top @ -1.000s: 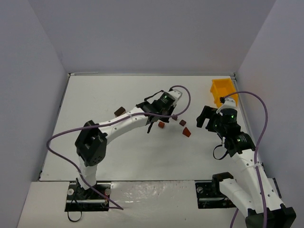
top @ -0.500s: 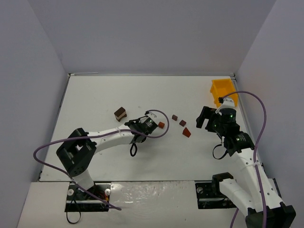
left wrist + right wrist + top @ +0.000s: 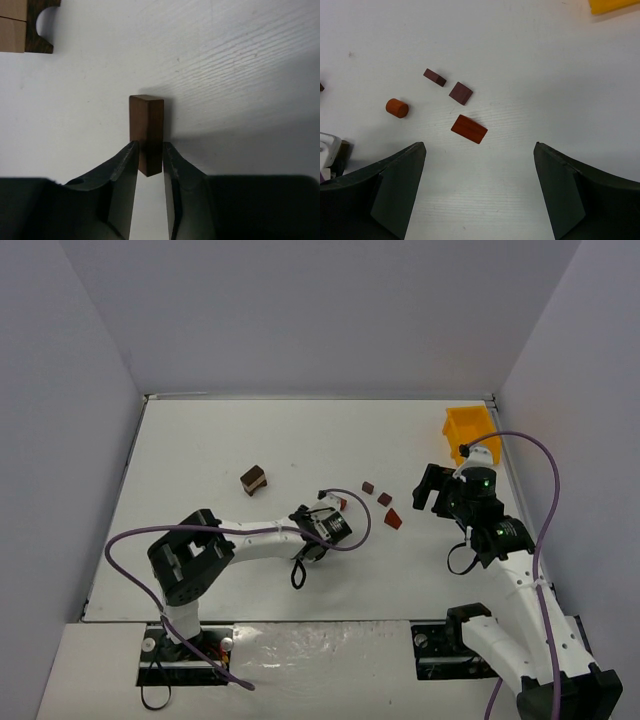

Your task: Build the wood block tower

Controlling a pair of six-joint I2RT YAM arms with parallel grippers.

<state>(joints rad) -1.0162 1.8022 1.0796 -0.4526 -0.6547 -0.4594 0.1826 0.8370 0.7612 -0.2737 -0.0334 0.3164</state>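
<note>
White tabletop (image 3: 200,440) now shows our left gripper (image 3: 148,147) swung back from the loose pieces, opening around a reddish-brown block (image 3: 146,117). The tower (image 3: 253,479) stands well apart, so we judge stacking comes next. Meanwhile our right gripper (image 3: 479,146) hangs wide and empty.

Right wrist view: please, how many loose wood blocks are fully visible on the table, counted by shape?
orange-brown cylinder: 1
dark brown square-edged blocks: 2
reddish-brown wedge: 1
Total: 4
</note>
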